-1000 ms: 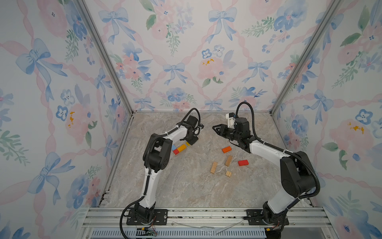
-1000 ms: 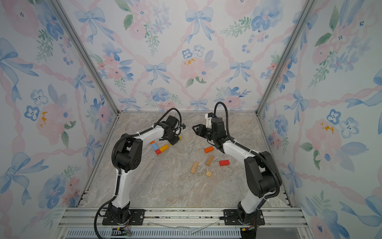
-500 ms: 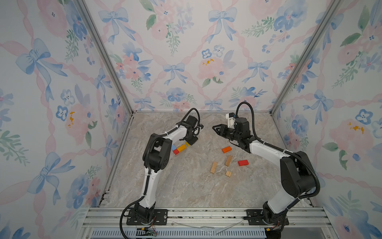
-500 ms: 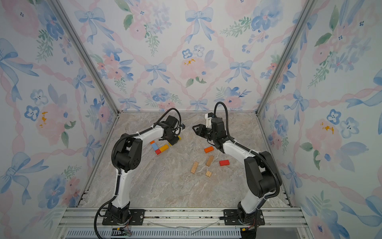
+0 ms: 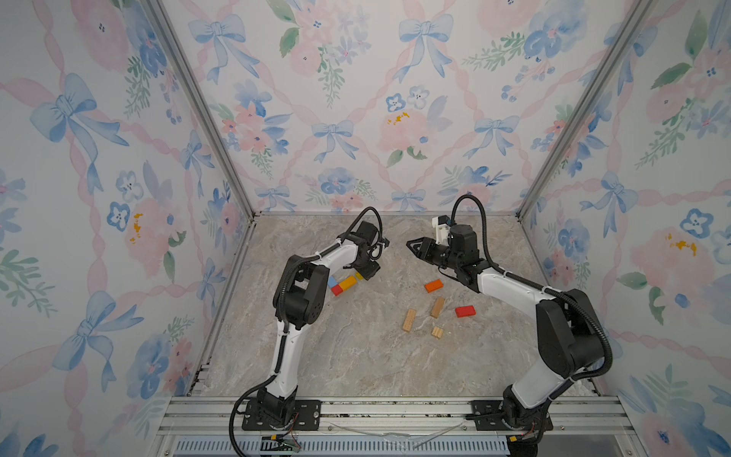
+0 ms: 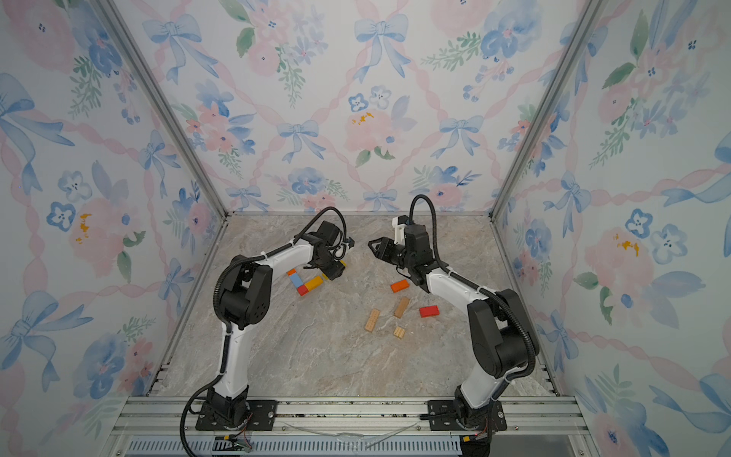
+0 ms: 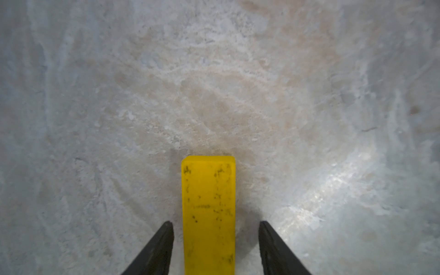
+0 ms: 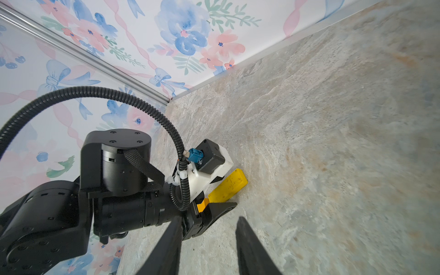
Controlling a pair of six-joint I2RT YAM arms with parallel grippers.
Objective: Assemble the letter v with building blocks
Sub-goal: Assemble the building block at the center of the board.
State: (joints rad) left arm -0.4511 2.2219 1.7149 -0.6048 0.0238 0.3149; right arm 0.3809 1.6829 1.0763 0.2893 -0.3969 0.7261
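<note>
Hardly anything has been displaced in the top views since a second ago. Only the jaws of the left gripper (image 7: 215, 222) have been parted, so that the yellow block (image 7: 208, 202) is no longer clamped. In the left wrist view it is seen lying flat on the marbled table (image 5: 356, 356), with a gap left on each side between it and the fingers. The right gripper (image 5: 412, 243) is held over the far middle of the table, its jaws partly spread and nothing between them.

On the left side of the table a V is being laid out, opening towards the far wall. One stroke is formed by a small orange block (image 6: 291, 272) and a light blue block (image 6: 296, 280). The near point is marked by a red block (image 6: 302, 290). The other stroke is begun by an orange-yellow block (image 6: 313, 282) and appears to be continued by the yellow block, which is mostly hidden under the gripper there. Unused on the right are an orange brick (image 5: 433, 285), a red brick (image 5: 464, 311), a tan brick (image 5: 438, 307), a second tan brick (image 5: 410, 320) and a short tan brick (image 5: 437, 332). The letter is judged readable but short; both strokes may yet be lengthened.
</note>
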